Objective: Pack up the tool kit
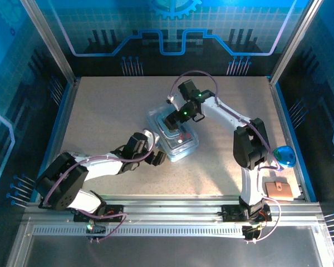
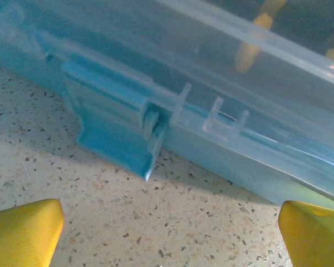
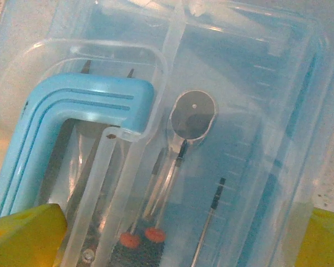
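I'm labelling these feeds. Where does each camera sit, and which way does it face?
Top external: above and behind the bases, looking down at the table; left arm and right arm reach to the box.
Left wrist: low near the table, facing the box's side and latch; left gripper open, yellow fingertips at the bottom corners.
Right wrist: over the box, looking down through the lid at handle and tools; right gripper open, fingertips at bottom corners.
Shared: all see the box.
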Tool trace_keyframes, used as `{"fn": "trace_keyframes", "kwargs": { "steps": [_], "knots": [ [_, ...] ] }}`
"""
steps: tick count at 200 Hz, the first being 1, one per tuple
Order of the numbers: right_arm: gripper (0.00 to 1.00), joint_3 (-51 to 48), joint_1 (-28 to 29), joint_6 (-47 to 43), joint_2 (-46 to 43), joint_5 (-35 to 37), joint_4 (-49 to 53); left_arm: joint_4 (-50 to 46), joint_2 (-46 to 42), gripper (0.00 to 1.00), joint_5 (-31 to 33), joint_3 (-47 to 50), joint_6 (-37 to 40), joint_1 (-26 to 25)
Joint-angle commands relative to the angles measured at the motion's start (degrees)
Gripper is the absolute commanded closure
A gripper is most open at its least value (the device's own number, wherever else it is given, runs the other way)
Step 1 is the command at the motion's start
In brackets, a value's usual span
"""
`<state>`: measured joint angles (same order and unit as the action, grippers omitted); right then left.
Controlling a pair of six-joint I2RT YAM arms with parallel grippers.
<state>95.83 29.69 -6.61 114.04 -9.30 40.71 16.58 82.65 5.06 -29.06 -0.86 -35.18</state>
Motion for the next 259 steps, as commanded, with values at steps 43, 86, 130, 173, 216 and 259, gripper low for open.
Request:
{"fn": "trace_keyframes", "kwargs": {
  "steps": [43,86,130,173,216,259],
  "knots": [
    [0.00,-9.83,1.98,-3.03,-2.51,0.54,10.21,5.05,3.07,0.01,24.22,1.35,0.50,-11.11],
    [0.00,-9.06,-0.15,-5.00,-3.53,1.64,12.97,9.37,8.32,0.01,26.66,0.30,-1.30,-14.03],
    [0.00,-10.16,-1.70,-6.21,-5.55,0.99,13.47,18.03,11.66,0.01,31.16,4.45,-5.66,-13.63],
    [0.00,-10.61,-2.53,-6.39,-5.76,-0.34,13.08,36.69,17.06,0.01,28.90,11.50,-7.01,-11.64],
    [0.00,-9.86,-2.73,-6.32,-5.31,-0.99,13.43,43.98,22.41,0.01,26.23,11.97,-4.55,-10.37],
    [0.00,-9.93,-2.80,-6.31,-5.27,-1.06,13.70,40.02,20.30,0.01,27.99,11.75,-5.30,-7.78]
  ]
}}
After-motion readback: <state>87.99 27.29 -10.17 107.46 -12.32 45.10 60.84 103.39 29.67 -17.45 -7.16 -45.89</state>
